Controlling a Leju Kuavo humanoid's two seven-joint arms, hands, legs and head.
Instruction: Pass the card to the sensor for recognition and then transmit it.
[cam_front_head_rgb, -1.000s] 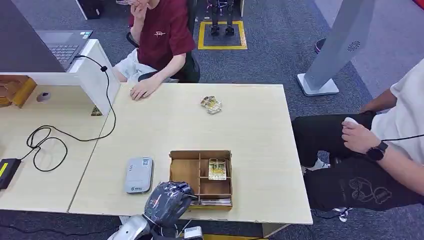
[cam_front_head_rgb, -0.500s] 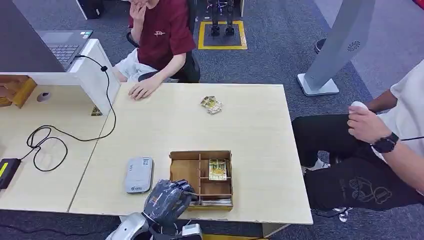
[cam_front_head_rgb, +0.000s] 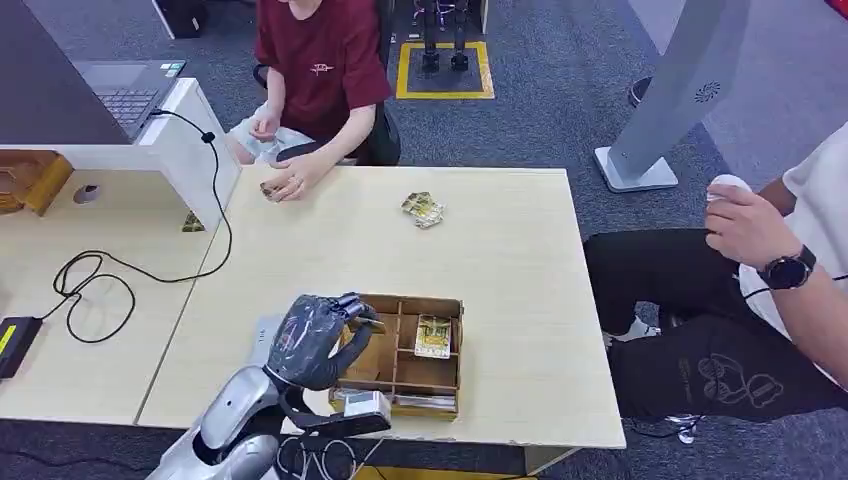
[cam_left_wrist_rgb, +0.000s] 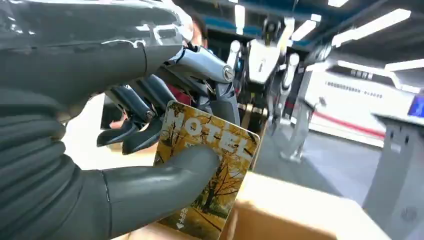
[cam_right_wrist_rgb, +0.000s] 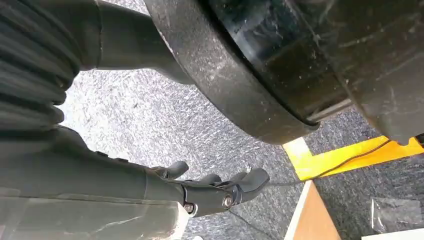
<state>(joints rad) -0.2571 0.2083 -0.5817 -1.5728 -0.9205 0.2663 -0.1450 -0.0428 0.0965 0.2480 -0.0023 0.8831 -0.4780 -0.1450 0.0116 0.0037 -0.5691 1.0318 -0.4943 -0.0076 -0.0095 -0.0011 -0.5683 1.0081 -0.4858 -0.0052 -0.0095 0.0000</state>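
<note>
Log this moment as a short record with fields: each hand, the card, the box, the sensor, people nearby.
left hand: raised over the wooden box, pinching a card between thumb and fingers
card: yellow tree picture, printed MOTEL, held upright
right hand: hanging over grey carpet, fingers apart, holding nothing
wooden box: compartmented, another card lying inside
sensor: grey, flat on the table, mostly behind the left hand
people: one in red across the table, one in white at the side

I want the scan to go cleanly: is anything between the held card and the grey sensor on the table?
Yes, the left hand itself: it holds the yellow motel card above the wooden box, right beside the grey sensor.
</note>
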